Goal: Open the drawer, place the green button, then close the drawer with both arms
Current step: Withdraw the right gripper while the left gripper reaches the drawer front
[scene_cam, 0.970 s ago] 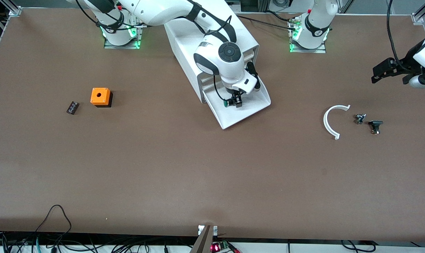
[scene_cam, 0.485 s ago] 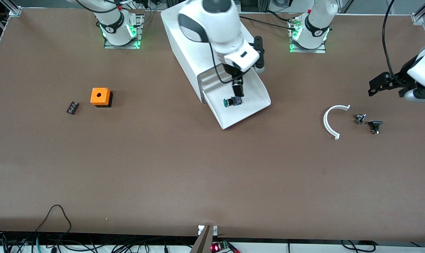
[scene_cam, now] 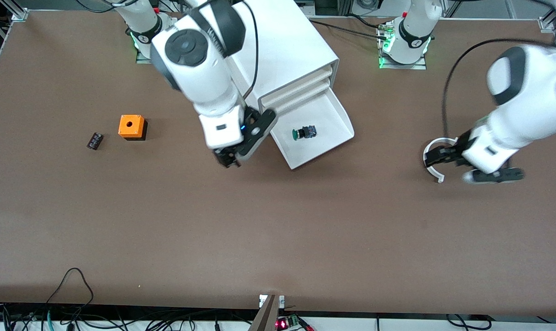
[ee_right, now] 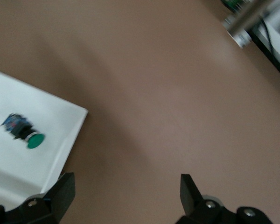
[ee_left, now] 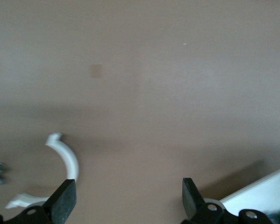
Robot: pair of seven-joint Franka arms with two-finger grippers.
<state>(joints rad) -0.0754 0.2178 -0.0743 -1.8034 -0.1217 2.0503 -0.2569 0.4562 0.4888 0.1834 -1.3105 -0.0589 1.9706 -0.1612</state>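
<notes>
The lowest drawer (scene_cam: 329, 118) of the white cabinet (scene_cam: 282, 41) stands pulled out. The green-capped button (scene_cam: 304, 133) lies on its side in the drawer, free of both grippers. My right gripper (scene_cam: 227, 160) is open and empty over bare table, just off the drawer's corner toward the right arm's end. The right wrist view shows its open gripper (ee_right: 126, 193) with the button (ee_right: 23, 133) in the drawer (ee_right: 60, 135) off to one side. My left gripper (scene_cam: 436, 156) is open and empty over the white arc piece. The left wrist view shows that open gripper (ee_left: 126, 200) and a drawer corner (ee_left: 266, 191).
A white arc piece (scene_cam: 437, 177) lies toward the left arm's end of the table and shows in the left wrist view (ee_left: 67, 158). An orange cube with a round hole (scene_cam: 132, 126) and a small black part (scene_cam: 94, 140) lie toward the right arm's end.
The right gripper let go of the button in the drawer, rose, and swung off past the drawer's corner. The left arm swung in from the table's end to over the white arc.
</notes>
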